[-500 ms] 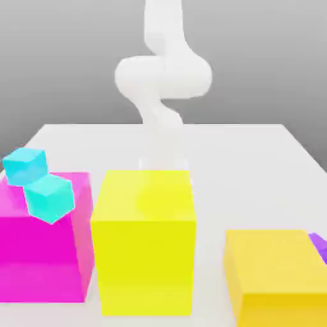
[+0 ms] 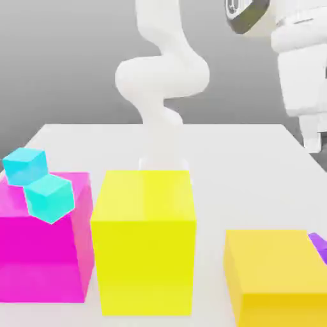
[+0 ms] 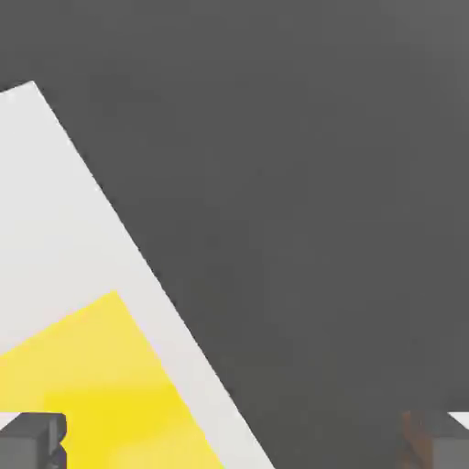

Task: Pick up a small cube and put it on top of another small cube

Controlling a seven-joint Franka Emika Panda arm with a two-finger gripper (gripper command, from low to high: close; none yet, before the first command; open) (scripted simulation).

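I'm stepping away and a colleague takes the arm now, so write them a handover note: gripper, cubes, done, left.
Gripper: open, nothing between the fingers; up at the exterior view's right.
Purple cube: partly in view at the exterior view's right edge, beside the orange-yellow block.
Cyan cubes: one and a greener one, at the magenta block on the exterior view's left.
Done: no cube picked up or stacked on another, as far as the views show.
Left: grasp a small cube, set it on another, release.
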